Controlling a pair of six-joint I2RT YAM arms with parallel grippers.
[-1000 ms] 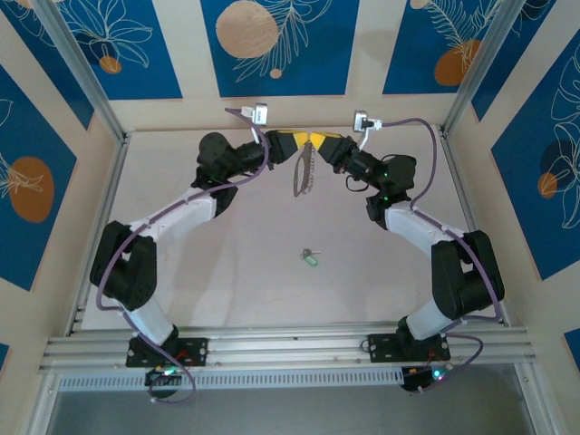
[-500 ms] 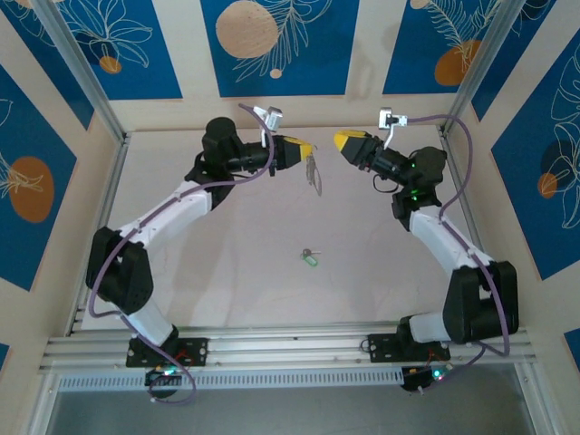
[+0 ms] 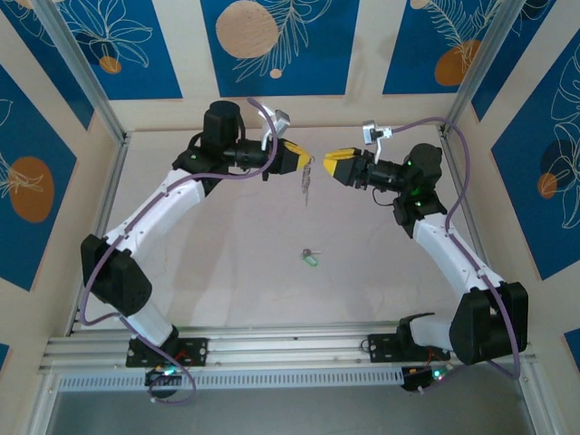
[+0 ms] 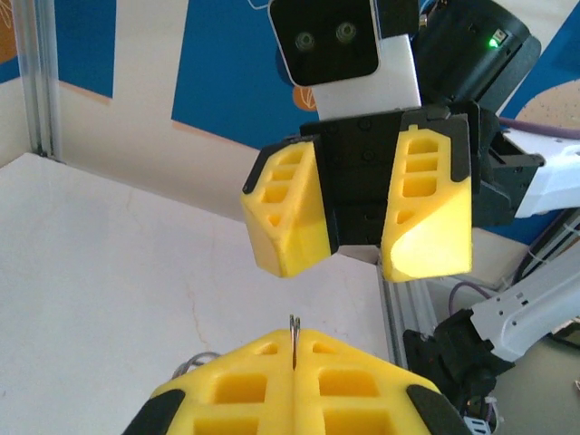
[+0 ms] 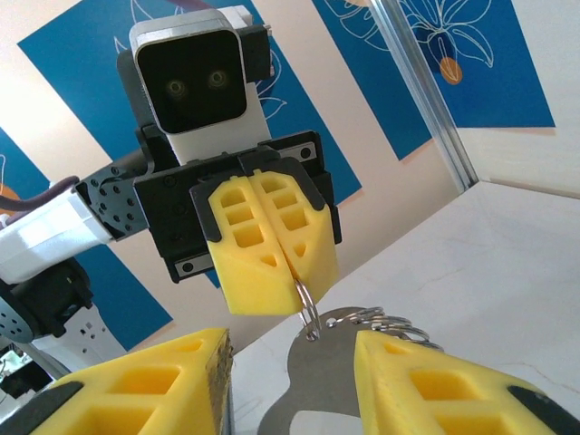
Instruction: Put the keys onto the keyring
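Note:
My left gripper (image 3: 308, 160) is raised over the far middle of the table, shut on a thin split ring (image 4: 294, 335) at the top of the keyring (image 3: 306, 187). The keyring hangs below it as a grey metal loop (image 5: 337, 385) with small silvery rings (image 5: 385, 321) along one side. Facing it a short way to the right, my right gripper (image 3: 328, 166) is open, its yellow fingers (image 5: 435, 390) just short of the hanging loop without touching it. The green-headed key (image 3: 310, 258) lies on the table, nearer the arms' bases.
The table (image 3: 227, 272) is pale and enclosed by an aluminium frame and blue-patterned walls (image 3: 272, 45). Both arms arch in from the near rail (image 3: 290, 344) and come close at the far middle.
A second ago both grippers met at the keyring. The right one drew away to the right and has now come back close, open. The left stayed shut on the keyring.

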